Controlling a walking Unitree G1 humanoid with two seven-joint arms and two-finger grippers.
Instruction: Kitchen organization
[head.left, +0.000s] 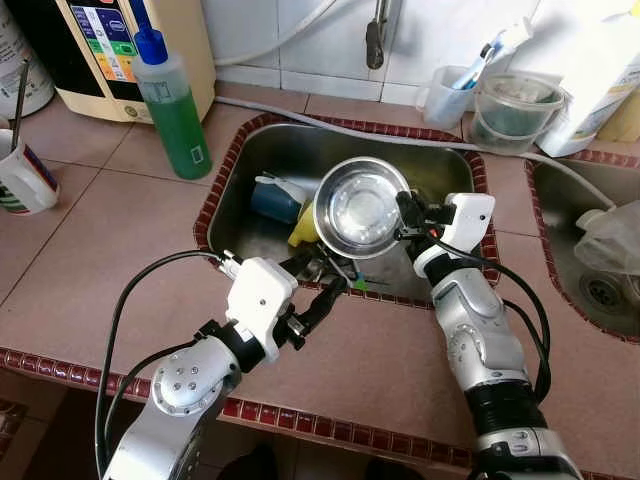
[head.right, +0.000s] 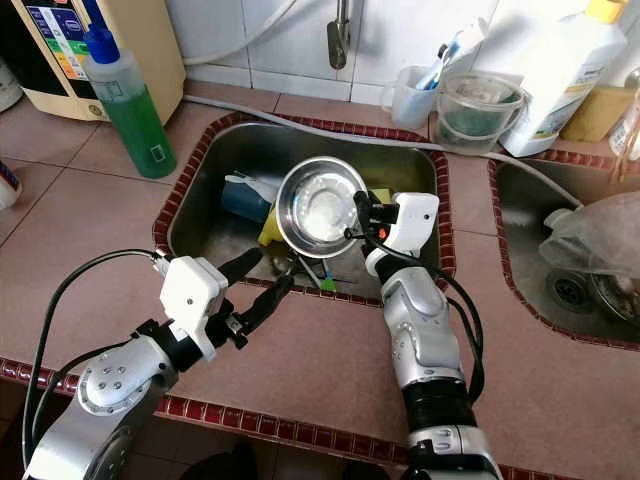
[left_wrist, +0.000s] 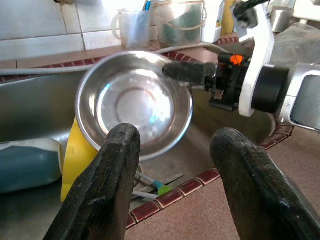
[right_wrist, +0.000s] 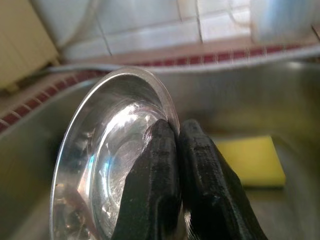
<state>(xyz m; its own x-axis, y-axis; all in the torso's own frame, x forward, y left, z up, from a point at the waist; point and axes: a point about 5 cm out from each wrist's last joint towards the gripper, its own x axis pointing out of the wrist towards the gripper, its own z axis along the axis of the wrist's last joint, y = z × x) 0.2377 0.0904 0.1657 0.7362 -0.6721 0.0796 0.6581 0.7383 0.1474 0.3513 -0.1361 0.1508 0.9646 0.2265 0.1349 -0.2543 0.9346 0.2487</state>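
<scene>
left tool (left_wrist: 172, 165) spread, right tool (right_wrist: 177, 135) pinching steel bowl (head.left: 360, 208) rim

The robot has two silver metallic arms with rounded shells. The left silver arm (head.left: 185, 385) carries a round joint cap with small screws arranged in a ring. A white boxy plastic wrist housing (head.left: 262, 295) sits at about 1 o'clock from that cap, with a black collar under it. Thin black cables (head.left: 120, 310) loop beside both arms. The right silver arm (head.left: 480, 340) ends in a white bracket (left_wrist: 260, 55) with a small orange mark. The long fingers (left_wrist: 107, 190) are matte black and rough.
</scene>
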